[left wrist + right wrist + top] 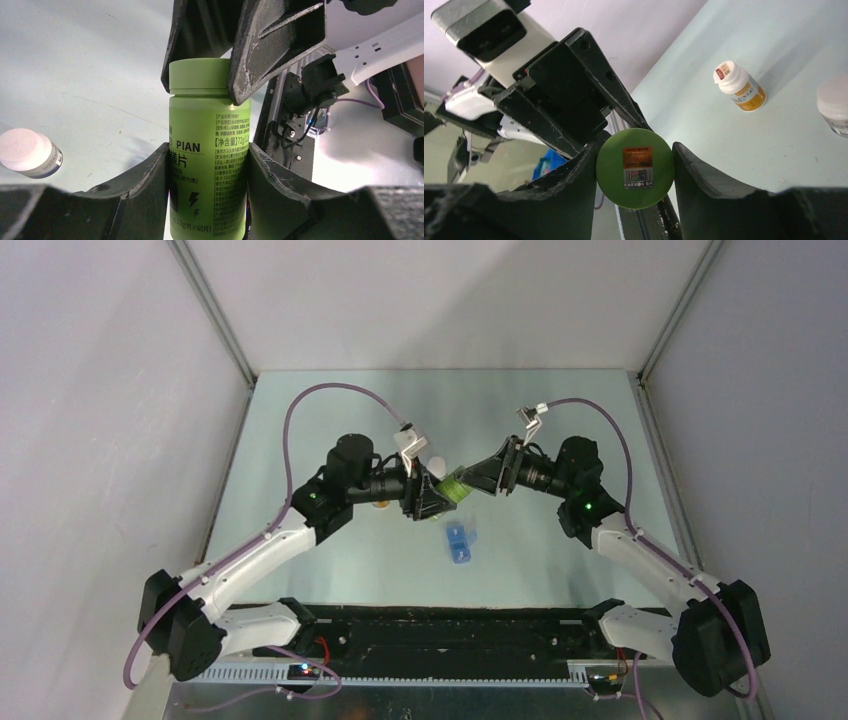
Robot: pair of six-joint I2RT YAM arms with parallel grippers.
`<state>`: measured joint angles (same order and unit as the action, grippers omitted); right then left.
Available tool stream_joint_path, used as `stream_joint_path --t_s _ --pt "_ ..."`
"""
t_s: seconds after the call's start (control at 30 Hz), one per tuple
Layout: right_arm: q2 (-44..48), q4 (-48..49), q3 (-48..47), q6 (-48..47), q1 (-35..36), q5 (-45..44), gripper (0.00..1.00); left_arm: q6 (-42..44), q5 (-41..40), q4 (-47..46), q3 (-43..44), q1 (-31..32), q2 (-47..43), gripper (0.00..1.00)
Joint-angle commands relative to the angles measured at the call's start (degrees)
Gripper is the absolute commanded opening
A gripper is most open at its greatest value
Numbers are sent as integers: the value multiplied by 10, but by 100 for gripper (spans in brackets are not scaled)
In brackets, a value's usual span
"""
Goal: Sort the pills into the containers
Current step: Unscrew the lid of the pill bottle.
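No pills can be seen. The blue pill box (459, 542) lies on the table (560, 420), just nearer than the grippers, and its compartments are too small to be read. Sorting is judged not yet begun. The green bottle (207, 165) is clamped by the left gripper (206, 150). Its cap (635, 167) is pinched between the part-closed jaws of the right gripper (635, 146).

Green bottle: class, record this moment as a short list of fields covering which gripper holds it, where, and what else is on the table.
object: green bottle, cap on
left gripper: closed around the bottle's body
right gripper: closed on the cap
pill box: blue, on the table, no gripper at it
other items: orange-labelled bottle, away from both grippers
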<state>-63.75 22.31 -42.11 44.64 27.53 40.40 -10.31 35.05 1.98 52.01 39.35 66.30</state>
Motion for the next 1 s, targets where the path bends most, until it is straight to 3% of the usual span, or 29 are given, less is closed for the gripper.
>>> stream_joint_path --t_s 0.0,0.03,0.07,0.1,0.13,0.27,0.4,0.47,0.57,0.73,0.83,0.97 --pt "-12 81 -5 -51 3 112 48 1 38 -27 -1 -9 -21 0" --pt "-7 53 -5 -58 6 95 57 3 34 -25 -2 -10 -22 0" --pt "-1 33 -5 -63 13 19 85 7 30 -24 -5 -10 -24 0" --pt "11 -10 -5 -60 18 -30 92 10 22 -27 -9 -10 -26 0" --pt "16 -30 -5 -40 29 -135 98 16 12 -29 -12 -10 -29 0" --pt "28 -91 -5 49 67 -286 99 32 -28 -37 -24 -10 -36 0" --pt "28 -110 -5 111 106 -354 92 39 -45 -36 -28 -10 -38 0" --pt "28 -101 0 130 118 -367 81 37 -51 -41 -32 -10 -39 0" --pt "27 -73 13 160 124 -366 56 31 -58 -46 -36 -10 -41 0" --pt "39 -12 37 154 123 -353 39 19 -60 -44 -36 -11 -39 0" --pt "32 37 40 75 109 -262 33 -7 -36 -40 -26 -12 -33 0" --pt "-6 130 40 -17 56 -5 36 -30 4 -28 -5 -14 -23 0"
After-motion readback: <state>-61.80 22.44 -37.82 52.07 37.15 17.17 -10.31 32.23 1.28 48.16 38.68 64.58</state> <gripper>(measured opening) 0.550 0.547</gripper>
